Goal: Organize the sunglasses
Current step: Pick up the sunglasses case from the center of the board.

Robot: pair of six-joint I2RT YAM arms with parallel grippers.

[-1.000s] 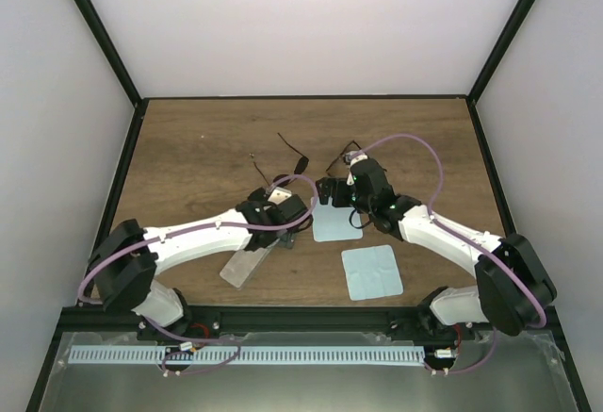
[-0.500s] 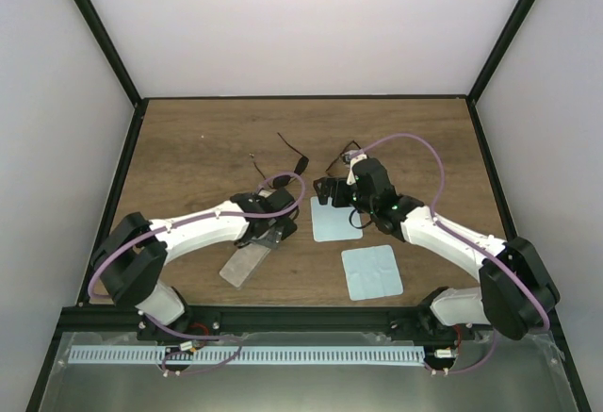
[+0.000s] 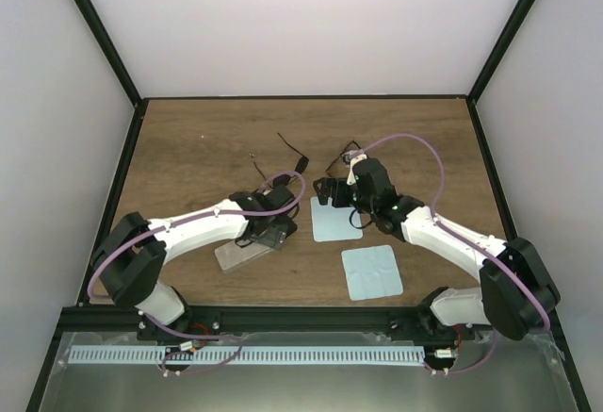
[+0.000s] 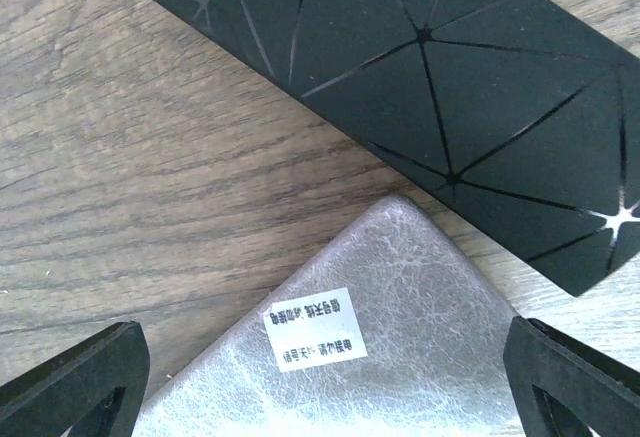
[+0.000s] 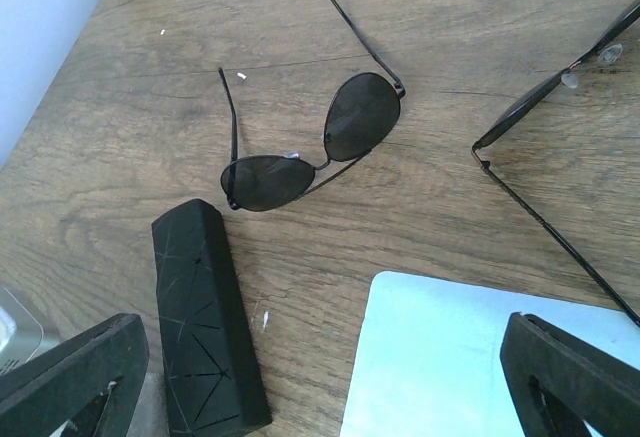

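Two pairs of sunglasses lie on the wooden table. One pair [image 5: 310,147] [image 3: 300,159] sits lenses down with its arms spread, and the other [image 5: 545,137] [image 3: 341,155] shows only partly at the right. My right gripper [image 5: 325,377] [image 3: 323,191] hovers open just in front of them, over the edge of a light blue cloth [image 5: 450,357]. My left gripper [image 4: 325,382] [image 3: 270,231] is open low over a silver case [image 4: 380,357] [image 3: 237,254], with its fingers on either side of the case's corner. A black case [image 4: 430,87] [image 5: 205,322] lies just beyond it.
A second light blue cloth [image 3: 372,272] lies near the front, right of centre. The first cloth [image 3: 336,221] lies to the right of the left gripper. White walls and a black frame enclose the table [image 3: 188,148].
My left gripper has shifted only a little to the left. The silver case under it has swung from a steep diagonal to lying almost crosswise. The right gripper has barely shifted.
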